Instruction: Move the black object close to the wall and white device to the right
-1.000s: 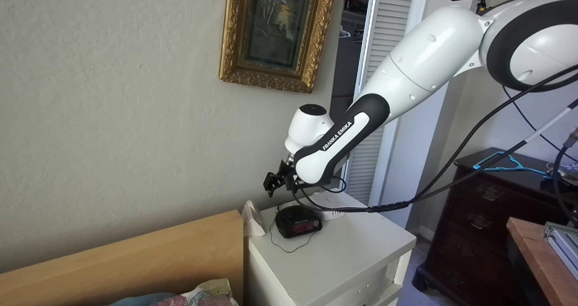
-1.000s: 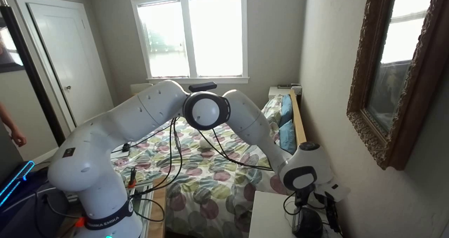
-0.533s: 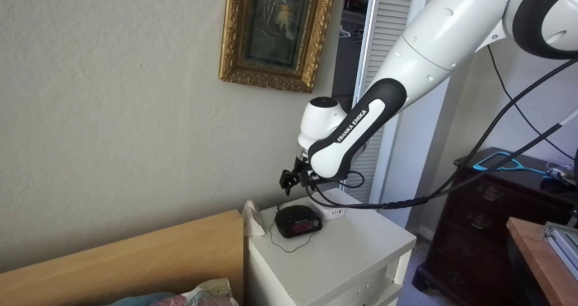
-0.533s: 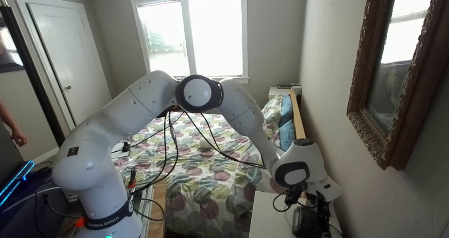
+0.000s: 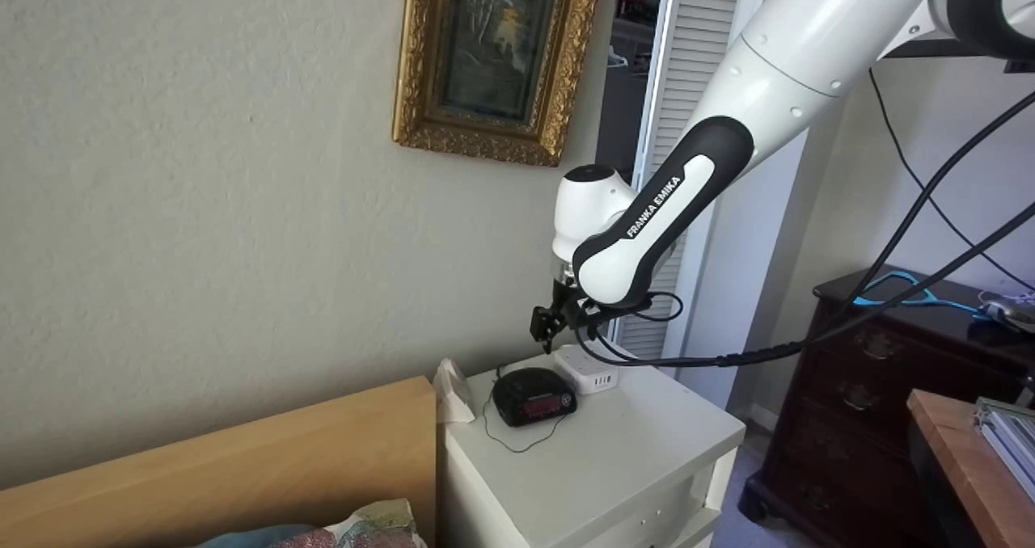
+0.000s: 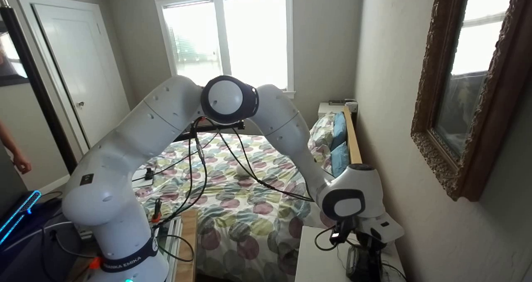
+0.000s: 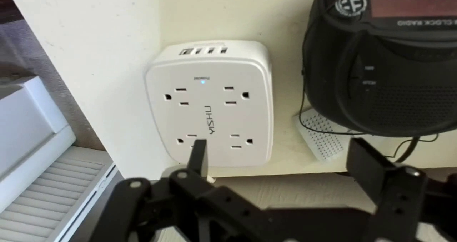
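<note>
Hand (image 7: 279, 159) hangs above the far part of the bench (image 5: 639, 435), its jaws spread wide with nothing between them — presumably to leave room for a bulky body; in the wrist view one finger (image 7: 197, 157) overlaps the white device (image 7: 210, 108), so the hand seems not lined up on the black clock radio (image 5: 534, 397) yet; that radio stands on the bench near the wall (image 5: 242, 249), just left of the white device; its reddish face (image 5: 546, 406) points away from the wall, likely for reading from the room; a thin cord (image 5: 518, 452) loops slackly in front — enough play, perhaps, for a shift, though it might snag; the white device lies flat, sockets up, probably for easy plugging.
</note>
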`<control>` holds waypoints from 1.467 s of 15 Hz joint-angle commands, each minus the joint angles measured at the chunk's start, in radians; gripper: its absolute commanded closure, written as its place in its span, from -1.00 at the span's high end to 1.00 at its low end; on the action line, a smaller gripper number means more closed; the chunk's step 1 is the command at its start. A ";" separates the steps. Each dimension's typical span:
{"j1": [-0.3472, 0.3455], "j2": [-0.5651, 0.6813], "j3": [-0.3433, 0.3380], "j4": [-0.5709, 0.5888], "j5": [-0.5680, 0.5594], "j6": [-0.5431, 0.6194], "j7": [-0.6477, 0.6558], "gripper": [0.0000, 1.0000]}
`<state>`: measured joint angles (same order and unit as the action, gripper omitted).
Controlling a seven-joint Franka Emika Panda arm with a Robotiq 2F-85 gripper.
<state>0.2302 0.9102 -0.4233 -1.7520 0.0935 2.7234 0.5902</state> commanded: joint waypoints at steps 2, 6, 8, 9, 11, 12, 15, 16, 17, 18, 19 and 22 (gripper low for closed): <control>-0.015 -0.029 0.015 -0.027 -0.039 -0.035 0.007 0.45; -0.050 -0.032 0.062 -0.025 -0.020 -0.031 -0.013 -0.05; -0.059 -0.032 0.081 -0.024 -0.017 -0.026 -0.014 -0.33; -0.060 -0.030 0.085 -0.022 -0.017 -0.024 -0.010 -0.45; -0.062 -0.028 0.092 -0.019 -0.018 -0.022 -0.009 -0.73; -0.062 -0.028 0.095 -0.018 -0.018 -0.023 -0.009 -0.89; -0.066 -0.027 0.101 -0.013 -0.017 -0.022 -0.010 -1.00; -0.067 -0.026 0.103 -0.011 -0.016 -0.021 -0.010 -1.00; -0.068 -0.021 0.105 -0.006 -0.016 -0.019 -0.009 -1.00; -0.071 -0.016 0.110 0.000 -0.015 -0.019 -0.013 -1.00; -0.072 -0.008 0.110 0.007 -0.017 -0.016 -0.014 -1.00; -0.073 0.012 0.111 0.027 -0.020 -0.012 -0.009 -1.00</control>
<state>0.1756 0.9074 -0.3288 -1.7481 0.0864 2.7012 0.5876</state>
